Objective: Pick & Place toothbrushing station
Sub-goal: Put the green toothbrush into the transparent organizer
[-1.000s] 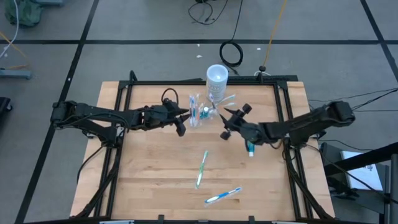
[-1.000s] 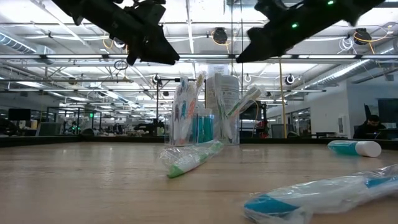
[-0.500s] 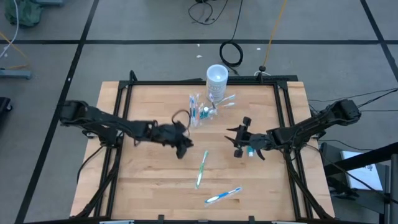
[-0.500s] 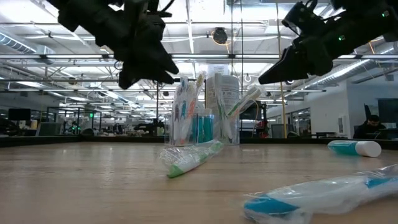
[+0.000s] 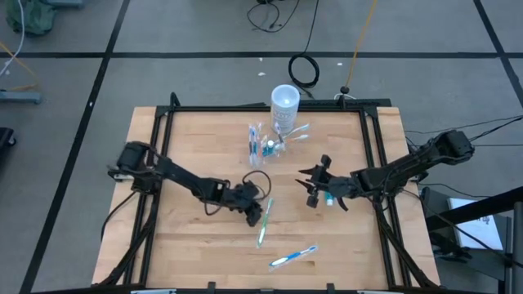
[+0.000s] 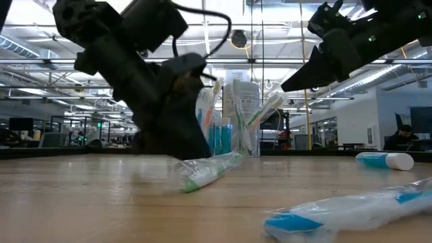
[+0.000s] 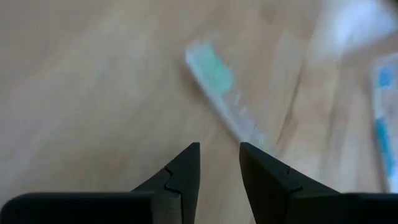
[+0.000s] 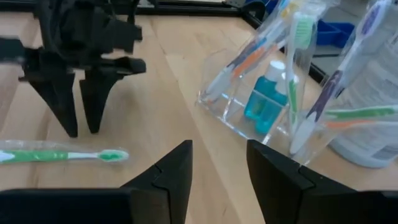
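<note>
The toothbrushing station [image 5: 260,145], a clear plastic holder with brushes and a small blue bottle in it, stands on its base at the table's far middle [image 8: 261,93], beside a white cup [image 5: 284,106]. My left gripper [image 5: 255,214] is open. It points down just above the head end of a wrapped green toothbrush [image 5: 265,220] lying flat on the table. In the right wrist view its fingertips [image 8: 71,132] stand a little above that toothbrush [image 8: 62,155]. My right gripper [image 5: 315,184] hangs open in the air, right of and nearer than the station, with nothing between its fingers [image 8: 219,155].
A wrapped blue toothbrush [image 5: 292,256] lies near the table's front edge. A teal and white toothpaste tube [image 5: 329,197] lies under my right arm. A black frame [image 5: 245,109] runs around the wooden top. Bare wood lies on the left half.
My left gripper has left the station's side, travelled toward the near edge and come down, tipping its fingers downward over the green toothbrush. My right gripper drew back from the station toward the near right, then kept still. No object has moved.
</note>
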Robot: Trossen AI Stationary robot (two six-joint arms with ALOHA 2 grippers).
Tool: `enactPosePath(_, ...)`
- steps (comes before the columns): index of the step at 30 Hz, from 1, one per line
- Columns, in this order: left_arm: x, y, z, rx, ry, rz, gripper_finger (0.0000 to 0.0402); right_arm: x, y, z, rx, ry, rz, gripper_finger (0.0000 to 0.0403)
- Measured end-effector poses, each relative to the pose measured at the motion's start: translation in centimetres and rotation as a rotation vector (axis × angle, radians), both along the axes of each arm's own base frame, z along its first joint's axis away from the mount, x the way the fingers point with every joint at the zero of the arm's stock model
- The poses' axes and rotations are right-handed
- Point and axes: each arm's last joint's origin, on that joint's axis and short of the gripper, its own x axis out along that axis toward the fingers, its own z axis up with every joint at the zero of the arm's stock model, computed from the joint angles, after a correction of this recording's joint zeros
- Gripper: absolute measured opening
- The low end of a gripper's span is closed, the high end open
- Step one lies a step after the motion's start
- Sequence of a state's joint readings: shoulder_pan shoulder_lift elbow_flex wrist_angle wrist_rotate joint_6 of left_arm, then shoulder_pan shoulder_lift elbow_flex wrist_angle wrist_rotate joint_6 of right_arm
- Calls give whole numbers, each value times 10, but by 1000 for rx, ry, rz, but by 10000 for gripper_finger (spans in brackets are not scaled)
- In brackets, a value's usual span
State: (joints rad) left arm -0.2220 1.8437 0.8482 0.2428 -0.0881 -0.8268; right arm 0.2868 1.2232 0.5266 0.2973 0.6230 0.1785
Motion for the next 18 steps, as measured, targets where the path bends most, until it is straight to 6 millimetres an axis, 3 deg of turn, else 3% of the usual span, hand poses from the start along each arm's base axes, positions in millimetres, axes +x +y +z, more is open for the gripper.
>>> enactPosePath(5,13,-7,-9,-18,8,-2,118,-6,3,-9,15,6,11,140)
enactPosePath(12,24,-9,2,-23,-32,5,118,-20,-1,-30,-12,23,21,139)
enactPosePath(18,28,-8,8,-27,-113,57,118,-23,-3,-31,-16,-51,32,139)
